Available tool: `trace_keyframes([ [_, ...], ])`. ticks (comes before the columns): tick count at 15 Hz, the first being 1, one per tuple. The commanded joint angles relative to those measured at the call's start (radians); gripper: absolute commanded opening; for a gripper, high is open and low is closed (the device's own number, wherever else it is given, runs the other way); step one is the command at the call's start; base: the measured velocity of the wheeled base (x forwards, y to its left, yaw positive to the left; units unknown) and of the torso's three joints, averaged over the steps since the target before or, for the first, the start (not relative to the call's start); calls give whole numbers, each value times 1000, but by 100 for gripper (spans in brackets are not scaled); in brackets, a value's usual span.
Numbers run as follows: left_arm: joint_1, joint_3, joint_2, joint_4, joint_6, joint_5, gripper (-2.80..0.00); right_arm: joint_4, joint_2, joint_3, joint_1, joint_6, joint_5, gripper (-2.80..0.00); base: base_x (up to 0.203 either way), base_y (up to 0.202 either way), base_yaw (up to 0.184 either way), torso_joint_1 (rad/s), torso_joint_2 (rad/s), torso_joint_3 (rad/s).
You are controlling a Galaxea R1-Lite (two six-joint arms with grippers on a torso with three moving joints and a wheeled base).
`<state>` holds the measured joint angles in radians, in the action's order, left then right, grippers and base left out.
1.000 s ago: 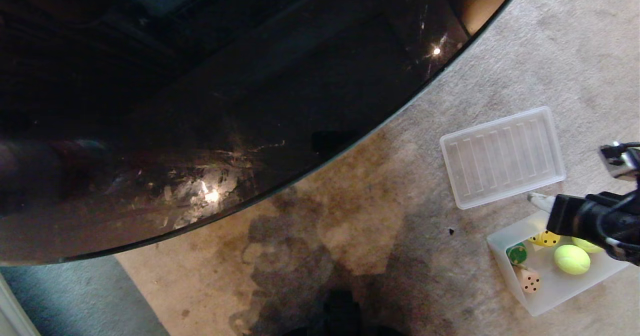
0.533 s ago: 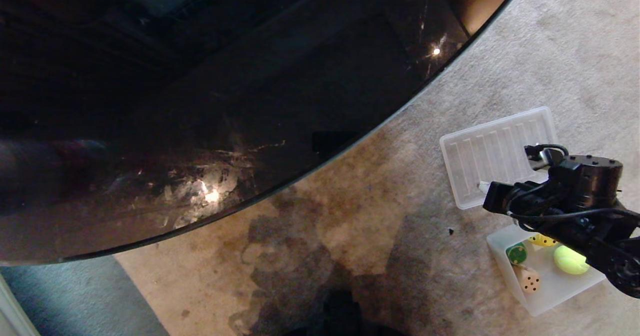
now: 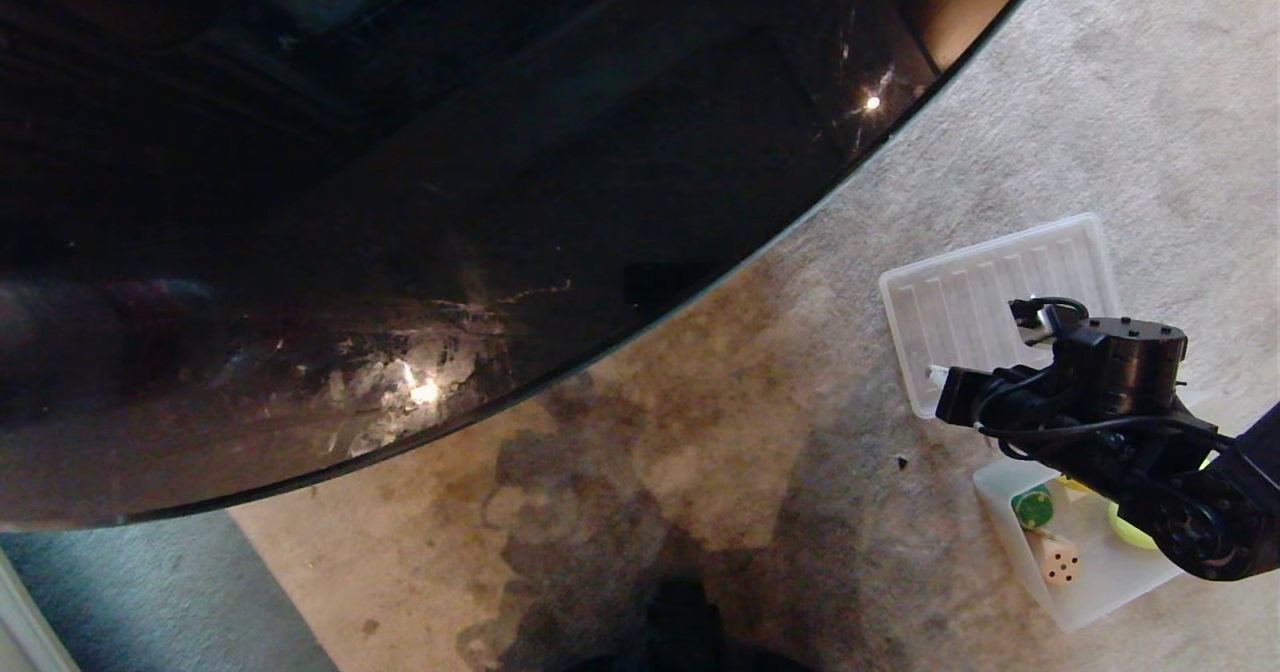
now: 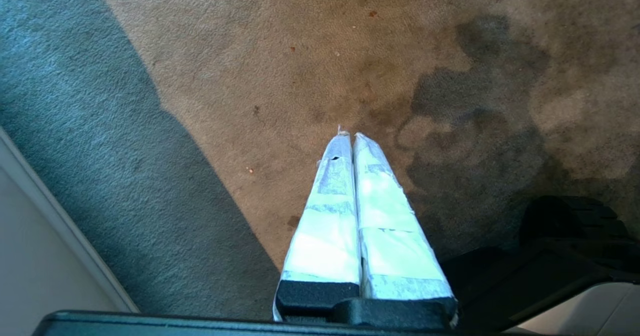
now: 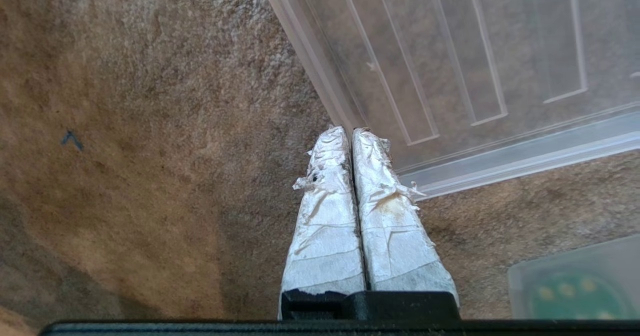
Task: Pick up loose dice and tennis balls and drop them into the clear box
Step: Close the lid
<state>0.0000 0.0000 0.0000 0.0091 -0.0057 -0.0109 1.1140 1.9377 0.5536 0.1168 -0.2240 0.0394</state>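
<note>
Right claw [image 3: 935, 375] has swung from over the clear box [image 3: 1000, 497] to the ribbed lid's [image 3: 960, 292] corner, shut and empty. Judged: box loaded; next comes fitting the lid.

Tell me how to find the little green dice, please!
Look past the big dark glossy table to the carpet on the right, where a flat ribbed lid lies. Just below it sits the clear box, partly under the robot's right arm. The green die is in the box's upper left corner, next to a tan die with dark dots.
</note>
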Motion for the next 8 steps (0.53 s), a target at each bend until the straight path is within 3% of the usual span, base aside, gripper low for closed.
trace_keyframes([
  [1,0,0,0,0,0,0,-280,8,-21,4,7,16,10,-280,0,0,0,0,0,0],
  [7,0,0,0,0,0,0,-280,13,-6,7,30,47,14,-280,0,0,0,0,0,0],
  [8,0,0,0,0,0,0,-280,15,1,8,40,60,14,0,0,0,0,0,0,0],
])
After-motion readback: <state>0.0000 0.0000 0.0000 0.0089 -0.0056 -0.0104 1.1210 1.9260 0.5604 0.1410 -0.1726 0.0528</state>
